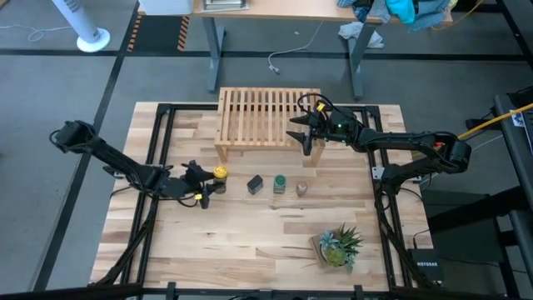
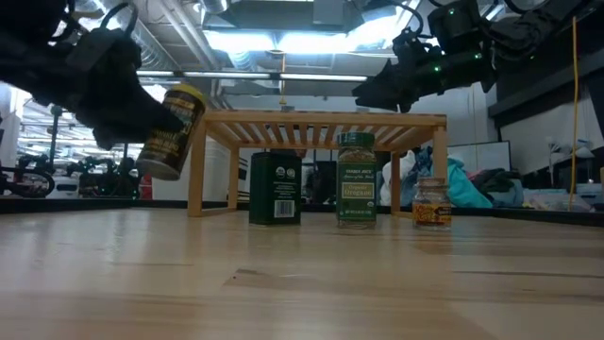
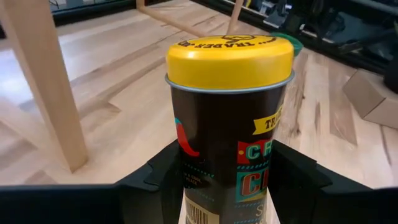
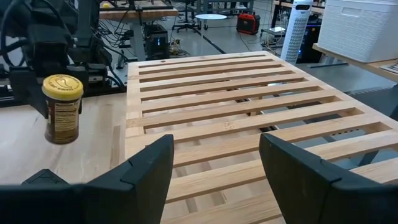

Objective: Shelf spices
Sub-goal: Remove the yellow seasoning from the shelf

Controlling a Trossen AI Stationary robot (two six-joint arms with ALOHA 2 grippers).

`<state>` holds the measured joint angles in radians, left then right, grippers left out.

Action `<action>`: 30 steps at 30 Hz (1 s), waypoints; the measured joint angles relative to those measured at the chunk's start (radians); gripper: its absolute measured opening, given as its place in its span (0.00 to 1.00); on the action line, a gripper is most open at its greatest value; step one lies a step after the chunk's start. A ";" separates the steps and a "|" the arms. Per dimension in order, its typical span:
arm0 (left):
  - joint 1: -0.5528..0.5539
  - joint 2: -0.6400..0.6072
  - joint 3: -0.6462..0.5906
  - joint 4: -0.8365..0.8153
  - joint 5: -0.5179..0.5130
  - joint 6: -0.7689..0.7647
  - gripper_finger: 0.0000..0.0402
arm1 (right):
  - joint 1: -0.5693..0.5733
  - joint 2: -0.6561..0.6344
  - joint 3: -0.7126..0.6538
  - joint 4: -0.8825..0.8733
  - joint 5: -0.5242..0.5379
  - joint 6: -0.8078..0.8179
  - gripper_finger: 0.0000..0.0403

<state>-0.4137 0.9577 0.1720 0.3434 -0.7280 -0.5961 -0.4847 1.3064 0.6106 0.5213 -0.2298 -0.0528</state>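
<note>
Butcher-block table (image 1: 250, 242): left gripper (image 1: 205, 184) clamps yellow-lidded jar (image 2: 172, 131), lifted, tilted, for shelf (image 1: 262, 117); right gripper (image 1: 305, 138) open-jawed, empty, over shelf's right edge.

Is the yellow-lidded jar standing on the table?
No. The left gripper holds the yellow-lidded jar tilted, clear above the tabletop.

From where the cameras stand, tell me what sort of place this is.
Most likely a robotics lab or workshop. The butcher-block table sits in a black frame on grey floor; height-adjustable desks stand behind it; exposed ceiling ducts and strip lights show overhead, with cables and equipment around.
</note>
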 joint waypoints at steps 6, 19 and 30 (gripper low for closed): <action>0.000 0.065 -0.043 0.126 0.000 -0.005 0.43 | 0.000 0.000 0.000 0.004 0.000 0.000 0.60; 0.000 0.494 -0.044 0.575 0.003 0.049 0.43 | 0.000 0.000 0.000 0.005 -0.002 0.000 0.60; 0.000 0.720 0.006 0.800 0.003 0.191 0.43 | 0.000 0.000 0.000 0.009 -0.048 -0.004 0.60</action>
<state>-0.4133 1.6774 0.1785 1.1431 -0.7246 -0.4048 -0.4847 1.3064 0.6109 0.5304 -0.2781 -0.0563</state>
